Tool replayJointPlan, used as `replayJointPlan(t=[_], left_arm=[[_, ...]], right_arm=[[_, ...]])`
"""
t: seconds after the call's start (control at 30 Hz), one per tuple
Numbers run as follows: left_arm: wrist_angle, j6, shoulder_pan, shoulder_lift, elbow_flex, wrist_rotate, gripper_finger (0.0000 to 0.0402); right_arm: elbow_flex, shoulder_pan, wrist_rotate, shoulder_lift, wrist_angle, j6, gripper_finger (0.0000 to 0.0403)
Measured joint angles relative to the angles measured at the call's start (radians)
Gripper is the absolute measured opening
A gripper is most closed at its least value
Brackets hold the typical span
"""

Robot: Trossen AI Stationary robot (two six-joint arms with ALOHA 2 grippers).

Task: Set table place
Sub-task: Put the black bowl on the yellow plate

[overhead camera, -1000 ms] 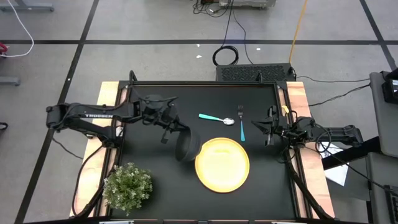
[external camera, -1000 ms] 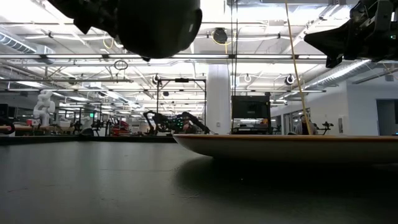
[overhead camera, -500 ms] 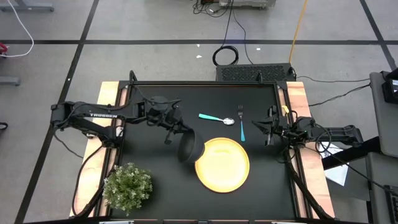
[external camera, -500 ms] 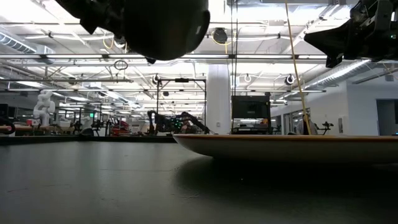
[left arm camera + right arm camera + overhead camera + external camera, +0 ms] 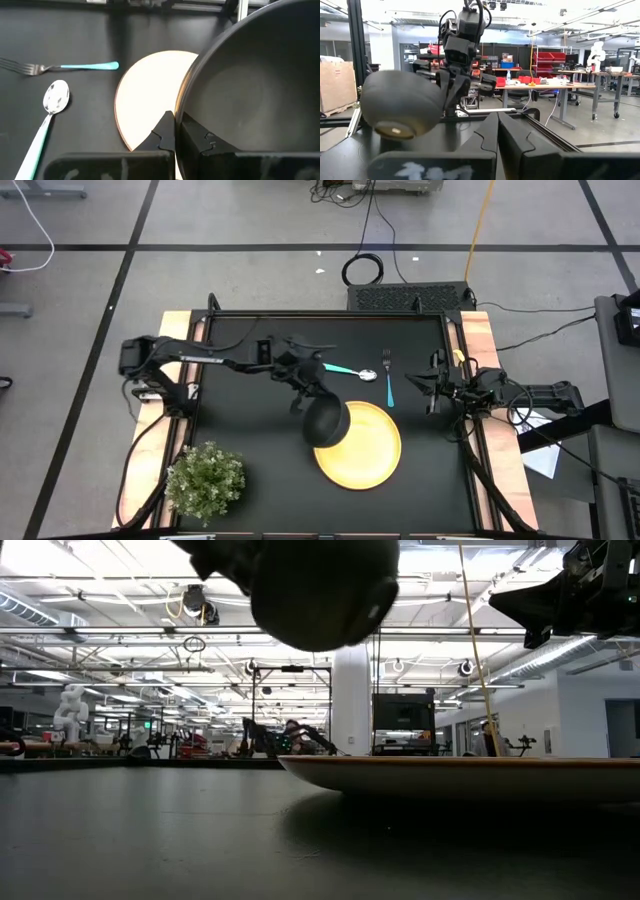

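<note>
Place-setting pieces on the black tabletop [image 5: 240,470], largest to smallest. Yellow plate [image 5: 365,450] lies flat right of centre. Black bowl [image 5: 326,421], tilted and lifted clear of the surface, hangs over the plate's left rim, its rim pinched by the jaws of the left gripper [image 5: 305,392], whose arm reaches in from the left side. Teal-handled spoon [image 5: 348,370] and fork [image 5: 388,377] lie just beyond the plate. Right gripper [image 5: 432,387] waits near the right edge, jaws pressed together on nothing.

Black bowl [image 5: 327,421] above yellow plate [image 5: 365,448]
</note>
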State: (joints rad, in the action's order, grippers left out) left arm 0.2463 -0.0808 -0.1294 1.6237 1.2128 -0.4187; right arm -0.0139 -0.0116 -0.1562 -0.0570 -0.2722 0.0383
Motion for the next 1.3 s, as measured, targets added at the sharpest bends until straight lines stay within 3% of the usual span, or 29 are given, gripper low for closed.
replayJointPlan(t=[0.4, 0.6, 0.93, 1.2, 1.3], left_arm=[[0.085, -0.043, 0.012, 0.157, 0.162, -0.02, 0.0004], [0.218, -0.04, 0.028, 0.203, 0.274, -0.01, 0.0004], [0.455, -0.067, 0.079, 0.324, 0.487, 0.043, 0.0004], [0.543, -0.068, 0.128, 0.46, 0.611, 0.06, 0.0004], [0.579, -0.058, 0.14, 0.505, 0.663, 0.133, 0.0004]], right_arm=[[0.0, 0.0, 0.0, 0.0, 0.004, 0.0, 0.0], [0.0, 0.0, 0.0, 0.0, 0.003, 0.0, 0.0], [0.0, 0.0, 0.0, -0.001, 0.005, -0.001, 0.0], [0.0, 0.0, 0.0, -0.003, 0.012, 0.0, 0.0], [0.0, 0.0, 0.0, -0.003, 0.012, 0.0, 0.0]])
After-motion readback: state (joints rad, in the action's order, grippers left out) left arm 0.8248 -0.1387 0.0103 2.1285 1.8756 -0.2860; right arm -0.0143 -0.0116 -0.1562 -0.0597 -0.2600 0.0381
